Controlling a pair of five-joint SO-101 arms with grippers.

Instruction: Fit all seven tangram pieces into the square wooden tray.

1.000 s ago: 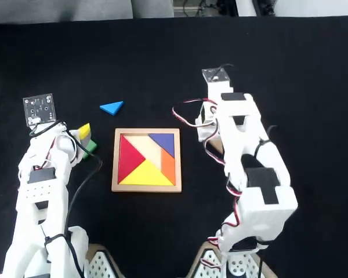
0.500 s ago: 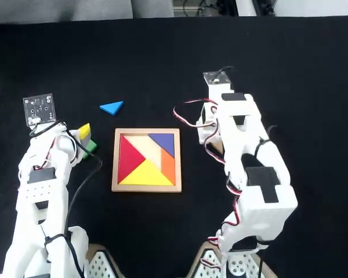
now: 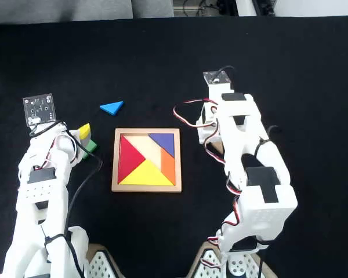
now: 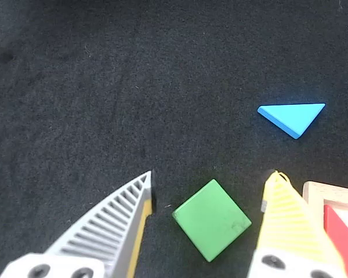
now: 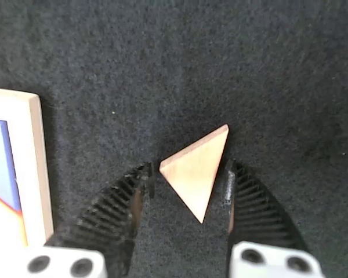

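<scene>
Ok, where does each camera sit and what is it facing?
High view: fixed above, looks down on the table; left arm and right arm flank the tray.
Left wrist view: on the left arm, looks down past the left gripper, open about the green square.
Right wrist view: on the right arm, looks down past the right gripper, open about the plain wooden triangle.
Shared: high and left wrist views both show the blue triangle; all three show the tray.

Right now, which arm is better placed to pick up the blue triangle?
Left. The blue triangle lies just ahead of the open left gripper, while the right gripper straddles a wooden triangle beyond the tray.
</scene>
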